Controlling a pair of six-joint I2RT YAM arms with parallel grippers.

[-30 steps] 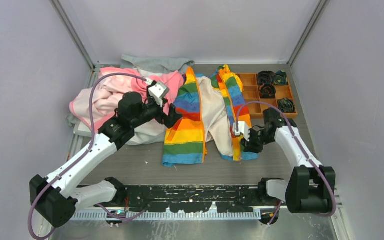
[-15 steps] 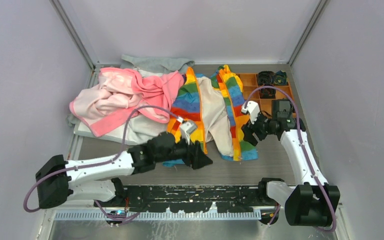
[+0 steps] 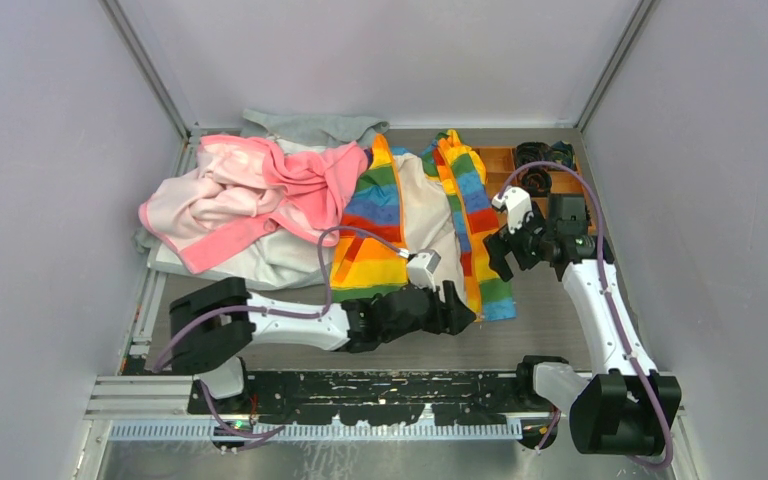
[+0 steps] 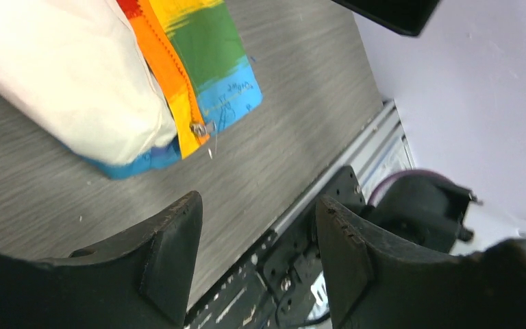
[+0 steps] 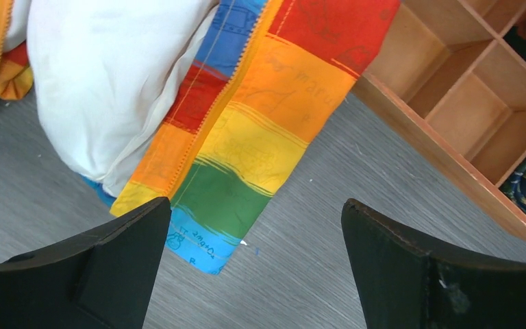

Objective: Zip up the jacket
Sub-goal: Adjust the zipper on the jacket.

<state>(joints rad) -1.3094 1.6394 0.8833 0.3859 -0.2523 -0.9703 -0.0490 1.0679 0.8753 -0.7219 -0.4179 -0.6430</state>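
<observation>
The rainbow-striped jacket [image 3: 375,240] lies open on the table with its cream lining [image 3: 430,225] showing between the two front panels. My left gripper [image 3: 457,308] sits low at the bottom hem, beside the right panel [image 3: 475,225]. In the left wrist view it [image 4: 259,205] is open and empty, with the orange zipper tape and its metal slider [image 4: 201,128] just ahead. My right gripper [image 3: 500,258] hovers over the right panel's outer edge. Seen from the right wrist, it [image 5: 257,205] is wide open above the blue hem corner [image 5: 198,240].
A pink garment [image 3: 250,190] is piled at the back left over a white one [image 3: 270,265], with a grey garment [image 3: 310,127] behind. A wooden compartment tray [image 3: 505,180] holding dark items stands at the back right, close to the right arm.
The left arm swung from the pink garment down and right to the jacket's bottom hem. The right gripper opened and lifted away from the right panel's lower edge.
</observation>
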